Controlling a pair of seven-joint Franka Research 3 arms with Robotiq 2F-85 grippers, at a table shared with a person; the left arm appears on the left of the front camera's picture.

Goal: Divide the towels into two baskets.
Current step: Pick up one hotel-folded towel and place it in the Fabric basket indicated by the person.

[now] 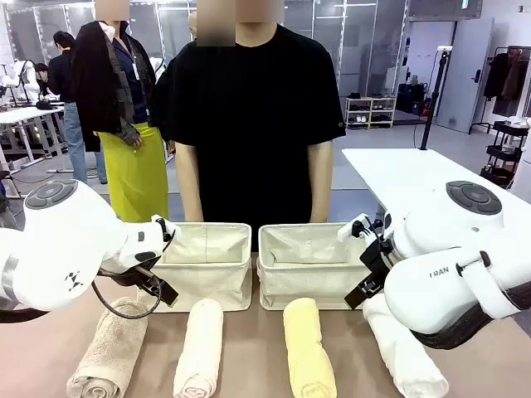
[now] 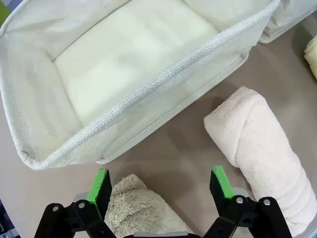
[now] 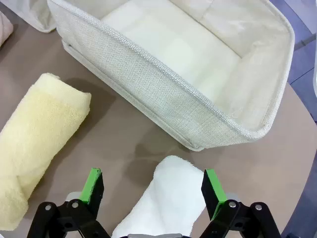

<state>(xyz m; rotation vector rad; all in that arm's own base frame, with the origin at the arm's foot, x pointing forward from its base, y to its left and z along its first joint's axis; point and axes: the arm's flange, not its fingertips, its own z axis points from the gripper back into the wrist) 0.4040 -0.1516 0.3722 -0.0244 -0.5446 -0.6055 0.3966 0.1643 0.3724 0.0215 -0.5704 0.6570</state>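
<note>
The front camera sits between the two arms at the near edge of the table (image 1: 257,352), facing across it toward the person (image 1: 249,124) at the far side, far enough back to take in everything on it. The left wrist camera looks steeply down along the left gripper (image 2: 161,186), close over the left basket (image 2: 148,85), the tan towel (image 2: 138,208) and the cream towel (image 2: 262,148); the right wrist camera does likewise past the right gripper (image 3: 154,191), over the right basket (image 3: 148,89), the white towel (image 3: 171,198) and the yellow towel (image 3: 34,134) (each wrist frame also catches a corner of the other basket). Each shares its basket and two towels with the front view.
</note>
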